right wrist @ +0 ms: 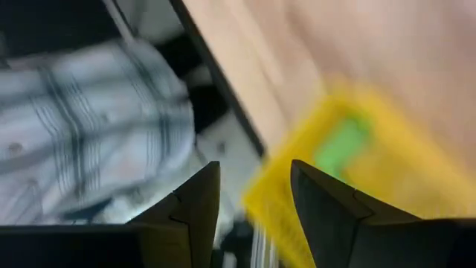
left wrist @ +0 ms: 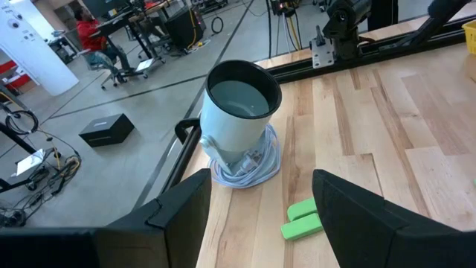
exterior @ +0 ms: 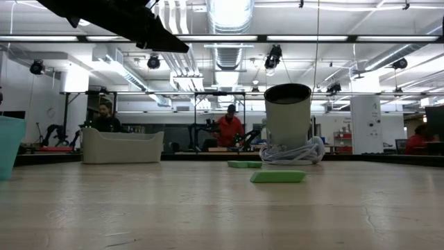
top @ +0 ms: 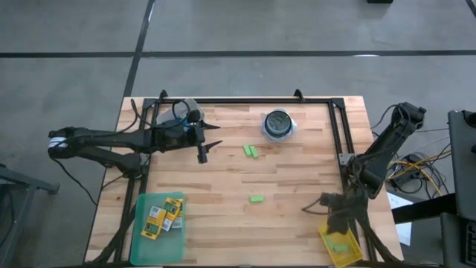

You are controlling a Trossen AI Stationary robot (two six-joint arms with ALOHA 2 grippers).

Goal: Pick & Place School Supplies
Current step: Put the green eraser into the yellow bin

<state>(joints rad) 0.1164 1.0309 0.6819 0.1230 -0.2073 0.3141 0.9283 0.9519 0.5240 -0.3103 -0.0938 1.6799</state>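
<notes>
Landmark: white cup, standing upright on a coil of white cable on the tabletop; all places below are given from it.
Paired blocks: two light-green eraser blocks lie flat and side by side just beside the cup, on its left-arm side. They are the loose supplies closest to the left arm.
Left tool: near the cup, beyond the paired blocks and raised above the wood. Its fingers are spread wide with nothing between them and point toward the blocks and the cup. The arm is standing still, well above the table.
Single block: one more light-green block lies flat and alone, farther from the cup, out on open wood between the two arms.
Right tool: well apart from the cup, hanging over the yellow bin at the right arm's table corner. Its fingers are parted and empty, a pose that fits a release into the bin.
Binned blocks: two green pieces rest inside the yellow bin, judged delivered.
Green tray: farthest from the cup, at the left arm's table corner. It holds the crayon boxes, packed close together.
Progress: three blocks lie outside the bin, so the sorting seems part done.
</notes>
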